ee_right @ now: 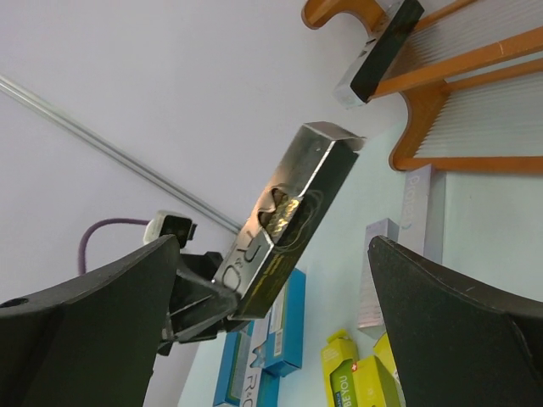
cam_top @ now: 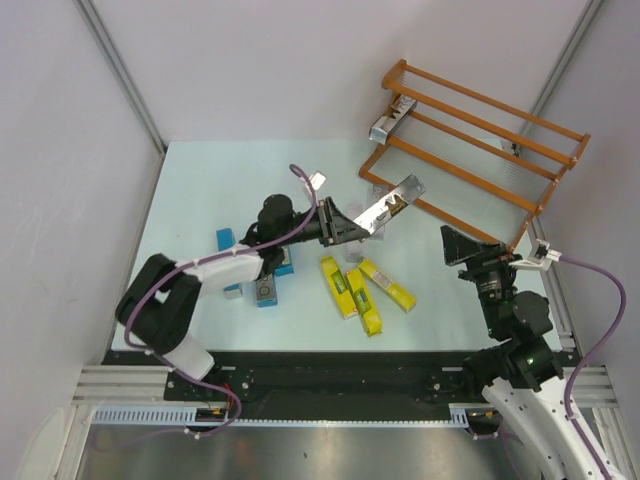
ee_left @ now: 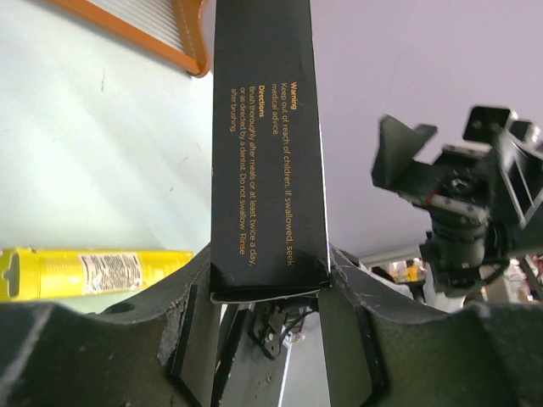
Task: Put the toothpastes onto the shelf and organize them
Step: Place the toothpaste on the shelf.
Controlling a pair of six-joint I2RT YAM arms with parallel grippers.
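Grips a silver toothpaste carton (cam_top: pixel 392 205) by one end in the left gripper (cam_top: pixel 355 225), above the desk (cam_top: pixel 200 180); holds the right gripper (cam_top: pixel 465 247) wide open, empty; shelf (cam_top: pixel 480 98) beyond both.

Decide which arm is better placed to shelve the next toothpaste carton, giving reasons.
Left: the left gripper holds a silver carton raised toward the shelf; the right gripper is open, empty.

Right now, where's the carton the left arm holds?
Top view, centre: the silver carton, in the left fingers, angled toward the shelf, beyond the yellow cartons.
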